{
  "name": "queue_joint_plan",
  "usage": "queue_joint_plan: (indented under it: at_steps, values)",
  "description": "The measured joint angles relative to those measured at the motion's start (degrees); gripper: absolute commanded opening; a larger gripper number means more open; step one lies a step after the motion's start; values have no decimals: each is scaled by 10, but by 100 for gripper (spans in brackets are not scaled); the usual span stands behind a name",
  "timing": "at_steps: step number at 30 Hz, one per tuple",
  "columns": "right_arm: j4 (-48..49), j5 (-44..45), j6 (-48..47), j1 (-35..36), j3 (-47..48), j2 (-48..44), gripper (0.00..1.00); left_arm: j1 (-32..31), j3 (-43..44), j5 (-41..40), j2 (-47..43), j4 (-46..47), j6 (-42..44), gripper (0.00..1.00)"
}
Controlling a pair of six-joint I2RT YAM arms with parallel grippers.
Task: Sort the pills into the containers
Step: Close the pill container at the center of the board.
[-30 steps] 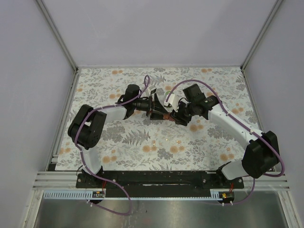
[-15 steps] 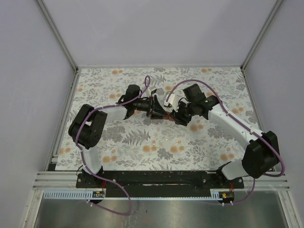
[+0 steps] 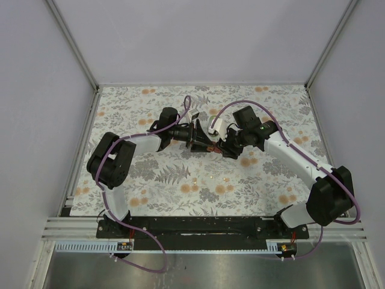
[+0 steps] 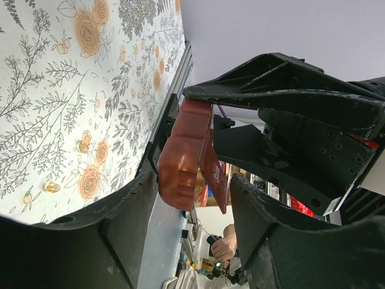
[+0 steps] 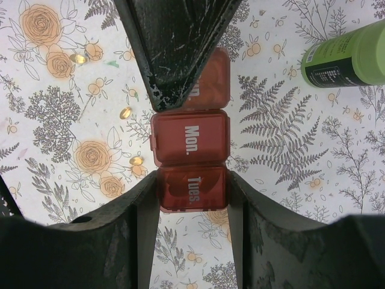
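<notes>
The dark-red pill box (image 5: 190, 139) is held off the flowered cloth between both grippers, its "Mon." and "Tues." lids facing the right wrist camera. My right gripper (image 5: 192, 183) is shut on the "Tues." end. My left gripper (image 4: 192, 180) closes around the opposite end (image 4: 180, 153), where one lid (image 4: 214, 177) stands ajar. In the top view the grippers meet at the box (image 3: 207, 147). Small amber pills (image 5: 125, 112) lie on the cloth below, left of the box. The green bottle (image 5: 349, 55) stands upright to the right. The pale-and-orange bottle is out of view.
More pills lie on the cloth in the left wrist view (image 4: 52, 187). Grey walls and a metal rail (image 3: 84, 150) border the cloth on three sides. Both arms arch over the middle of the cloth (image 3: 180, 192).
Both grippers and the box have stayed in place. Both holds look unchanged.
</notes>
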Motion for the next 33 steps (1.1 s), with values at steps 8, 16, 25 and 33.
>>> queue_joint_plan:
  at_steps: [8, 16, 25, 33]
  values:
    - [0, 0, 0, -5, 0, 0, 0, 0, 0, 0, 0, -3, 8, 45]
    - [-2, -5, 3, -9, 0, 0, 0, 0, -2, 0, 0, -9, 15, 24]
    - [-14, -15, 11, -12, 5, 0, 0, -4, -2, 0, 0, -15, 24, 0]
    - [-30, -23, 15, -13, 5, 0, 0, -16, 7, -22, -24, -94, 88, 0]
